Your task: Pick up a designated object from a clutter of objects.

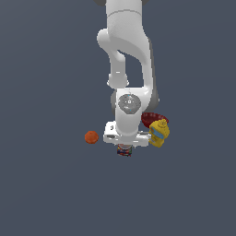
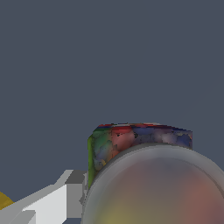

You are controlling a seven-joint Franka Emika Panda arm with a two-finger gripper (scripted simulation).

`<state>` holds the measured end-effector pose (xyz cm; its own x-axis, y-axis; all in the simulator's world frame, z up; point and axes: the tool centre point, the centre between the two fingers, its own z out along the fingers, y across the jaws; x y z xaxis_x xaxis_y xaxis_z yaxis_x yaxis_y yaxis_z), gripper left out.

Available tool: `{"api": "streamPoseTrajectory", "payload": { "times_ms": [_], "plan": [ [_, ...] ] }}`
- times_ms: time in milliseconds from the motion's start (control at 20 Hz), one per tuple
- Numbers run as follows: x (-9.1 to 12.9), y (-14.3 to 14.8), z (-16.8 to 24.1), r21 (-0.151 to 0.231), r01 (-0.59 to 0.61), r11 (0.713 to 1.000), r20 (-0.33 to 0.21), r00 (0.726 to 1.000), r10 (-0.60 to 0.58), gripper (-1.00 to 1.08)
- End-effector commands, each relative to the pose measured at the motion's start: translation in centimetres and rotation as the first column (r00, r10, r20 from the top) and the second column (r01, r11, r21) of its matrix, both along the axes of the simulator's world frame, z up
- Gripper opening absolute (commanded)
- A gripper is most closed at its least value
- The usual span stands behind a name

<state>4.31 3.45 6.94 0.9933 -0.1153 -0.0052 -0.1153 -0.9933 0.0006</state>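
Note:
The designated can [image 1: 124, 150], short with a blue-and-red multicoloured label, sits directly under my hand in the exterior view. My gripper [image 1: 124, 146] is down over it and its fingers are hidden there. In the wrist view the can [image 2: 131, 140] fills the lower middle of the frame, its silvery round top very close. One white finger [image 2: 70, 194] presses against the can's side; the other finger is hidden behind the can. Of the clutter I see an orange ball [image 1: 91, 137], a dark red bowl [image 1: 153, 118] and a yellow bottle [image 1: 159, 132]. The second small can is out of view.
The yellow bottle stands close by the hand on the exterior view's right, with the bowl just behind it. The ball lies apart on the exterior view's left. A sliver of yellow [image 2: 3, 201] shows at the wrist view's edge.

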Motion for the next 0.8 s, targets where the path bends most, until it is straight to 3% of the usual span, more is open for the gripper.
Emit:
{"api": "streamPoseTrajectory", "payload": {
  "times_ms": [0, 350, 750],
  "plan": [
    [0.1, -0.1, 1.2, 0.0, 0.0, 1.0, 0.005, 1.0, 0.0, -1.0],
    [-0.2, -0.4, 6.4, 0.0, 0.0, 1.0, 0.005, 1.0, 0.0, -1.0],
    [-0.6, -1.0, 15.2, 0.0, 0.0, 1.0, 0.005, 1.0, 0.0, -1.0]
  ]
}}
